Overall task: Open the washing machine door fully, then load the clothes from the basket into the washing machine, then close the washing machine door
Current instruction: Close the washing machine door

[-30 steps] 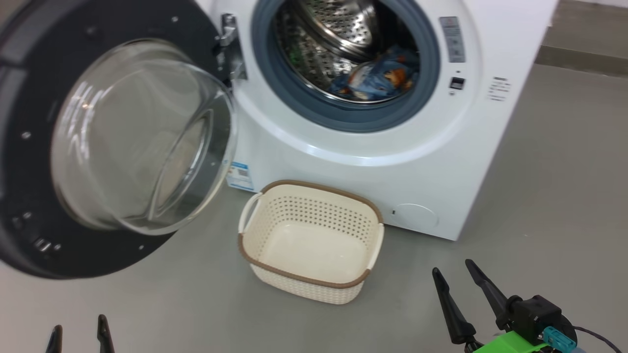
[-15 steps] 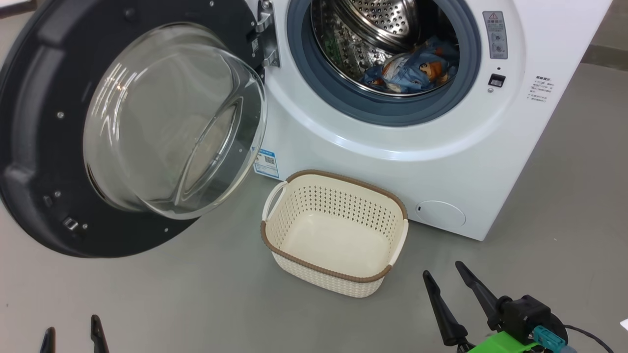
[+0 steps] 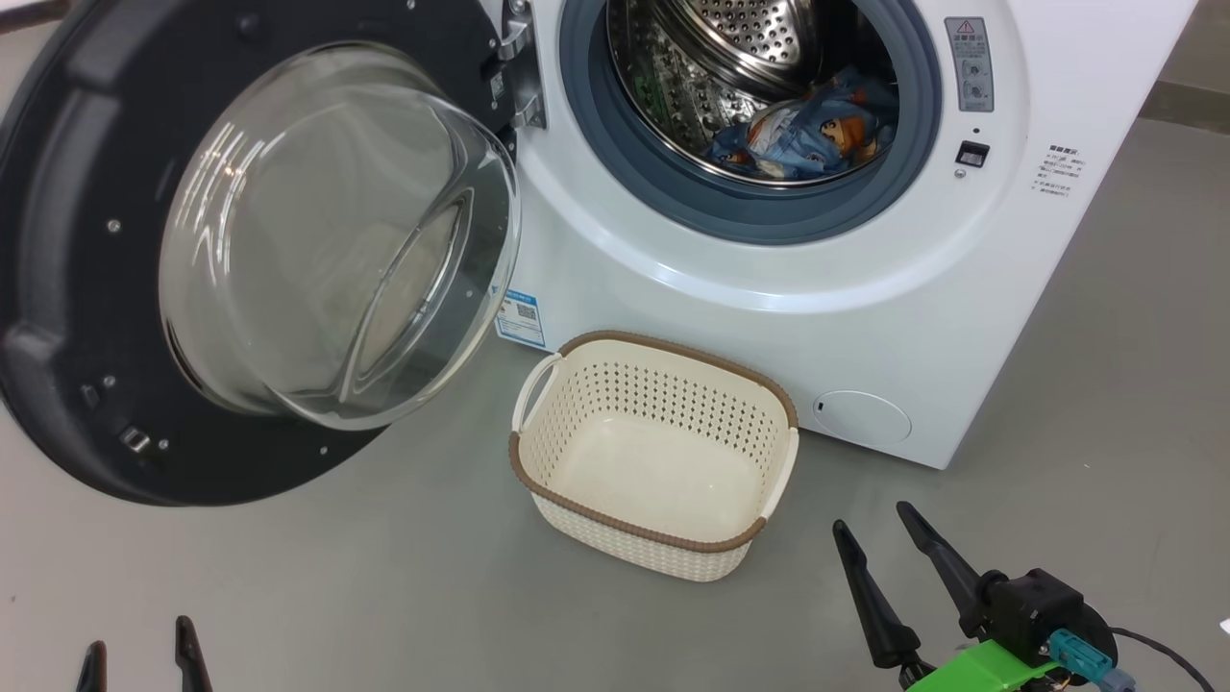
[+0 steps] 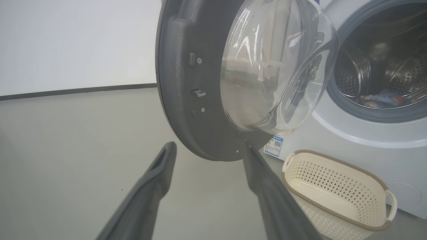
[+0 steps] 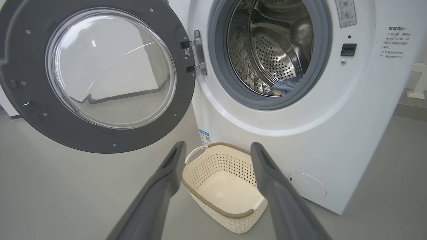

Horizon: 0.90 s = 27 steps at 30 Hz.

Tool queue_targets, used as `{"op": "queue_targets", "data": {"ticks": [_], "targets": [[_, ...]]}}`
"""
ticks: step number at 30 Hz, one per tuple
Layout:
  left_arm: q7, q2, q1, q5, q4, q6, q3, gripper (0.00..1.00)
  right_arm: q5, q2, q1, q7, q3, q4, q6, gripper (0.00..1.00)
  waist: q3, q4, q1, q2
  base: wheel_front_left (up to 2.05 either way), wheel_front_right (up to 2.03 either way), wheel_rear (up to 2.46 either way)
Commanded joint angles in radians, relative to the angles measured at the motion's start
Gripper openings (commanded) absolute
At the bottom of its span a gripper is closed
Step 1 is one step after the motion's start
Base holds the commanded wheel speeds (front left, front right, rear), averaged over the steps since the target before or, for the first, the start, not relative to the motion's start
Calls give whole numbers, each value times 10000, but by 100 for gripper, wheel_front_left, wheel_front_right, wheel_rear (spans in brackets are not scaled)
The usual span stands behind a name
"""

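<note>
The white washing machine [image 3: 865, 317] stands with its round black door [image 3: 86, 240] swung wide open to the left, glass bowl bulging outward. Light-blue clothes [image 3: 817, 130] with orange-brown figures lie inside the steel drum, also seen as clothes [image 5: 283, 86] low in the drum. The cream basket [image 3: 663, 538] sits on the floor in front of the machine with nothing in it. My left gripper [image 3: 135, 644] is open at the lower left, well short of the door. My right gripper [image 3: 874, 524] is open at the lower right, just right of the basket, holding nothing.
Grey floor [image 3: 384, 596] spreads around the basket and under the door. A white wall with a dark skirting strip [image 4: 76, 90] runs behind the door. A blue sticker [image 3: 521, 317] and a round filter cap [image 3: 862, 416] mark the machine's lower front.
The whole head view has shifted since a second ago, so the camera turned; over the last half second it barely moved. Both grippers stay open and the basket, door and clothes keep their places.
</note>
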<state>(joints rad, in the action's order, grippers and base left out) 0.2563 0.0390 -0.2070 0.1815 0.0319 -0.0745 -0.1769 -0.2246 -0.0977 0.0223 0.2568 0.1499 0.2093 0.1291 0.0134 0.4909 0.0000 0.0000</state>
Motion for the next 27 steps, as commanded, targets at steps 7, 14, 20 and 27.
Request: {"op": "queue_targets", "data": {"ticks": [7, 14, 20, 27], "targets": [[55, 112, 292, -105, -278, 29, -300, 100, -13, -6, 159, 49, 142, -285, 16, 100, -25, -52, 0, 0, 0, 0, 0], [55, 112, 286, -63, -295, 61, -328, 100, 12, 3, 144, 49, 101, -305, 16, 100, -50, -93, 0, 0, 0, 0, 0], [55, 112, 282, -101, -362, 133, -338, 43, 10, -1, 139, 49, 102, -296, 16, 100, -84, -163, 0, 0, 0, 0, 0], [55, 112, 225, -54, -258, 302, -302, 0, -7, 11, 112, 49, 121, -295, 16, 100, -118, -241, 0, 0, 0, 0, 0]]}}
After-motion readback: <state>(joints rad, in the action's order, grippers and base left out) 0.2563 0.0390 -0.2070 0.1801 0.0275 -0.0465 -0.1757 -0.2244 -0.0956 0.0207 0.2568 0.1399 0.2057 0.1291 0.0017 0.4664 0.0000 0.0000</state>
